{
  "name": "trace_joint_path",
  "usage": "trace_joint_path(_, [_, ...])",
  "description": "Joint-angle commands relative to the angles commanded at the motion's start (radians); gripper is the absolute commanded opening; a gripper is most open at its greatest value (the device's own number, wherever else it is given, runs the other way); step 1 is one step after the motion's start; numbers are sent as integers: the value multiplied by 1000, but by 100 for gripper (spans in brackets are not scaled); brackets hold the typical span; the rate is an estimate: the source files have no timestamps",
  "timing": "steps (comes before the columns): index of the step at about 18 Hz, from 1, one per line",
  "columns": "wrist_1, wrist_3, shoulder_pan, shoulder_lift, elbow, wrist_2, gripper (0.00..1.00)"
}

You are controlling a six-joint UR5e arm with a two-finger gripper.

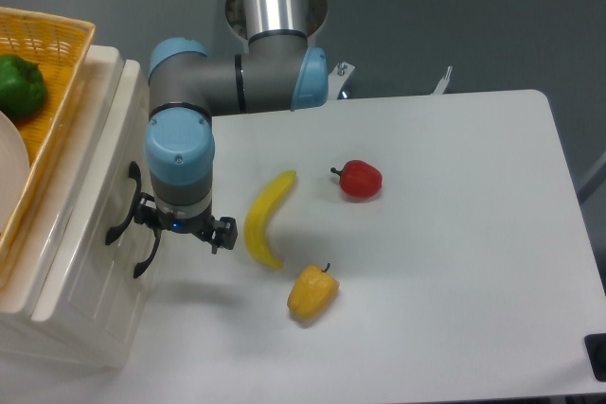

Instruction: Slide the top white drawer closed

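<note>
Gripper (pixel 175 230), fingers open, is sitting against the rigid, glossy, likely slippery top white drawer (pixel 90 224) at 9 o'clock, best pushed flat beside its handle (pixel 133 219).

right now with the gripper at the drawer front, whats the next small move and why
Probably a short further push left, into the front panel. The gripper sits low against the top white drawer, beside its black handle, and the panel looks close to the cabinet body. The banana lies to the right, clear of that path. I cannot tell whether the drawer is fully shut.
</note>
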Motion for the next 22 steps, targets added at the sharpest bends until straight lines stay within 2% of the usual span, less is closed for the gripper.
trace_joint_path(5, [-2,132,67,6,-2,60,100])
trace_joint_path(9, [-3,207,161,8,0,64,100])
trace_joint_path(13, [-8,310,236,17,-5,155,100])
trace_joint_path(19, [0,547,307,6,-5,251,100])
trace_joint_path(22, [3,636,373,9,5,258,100])
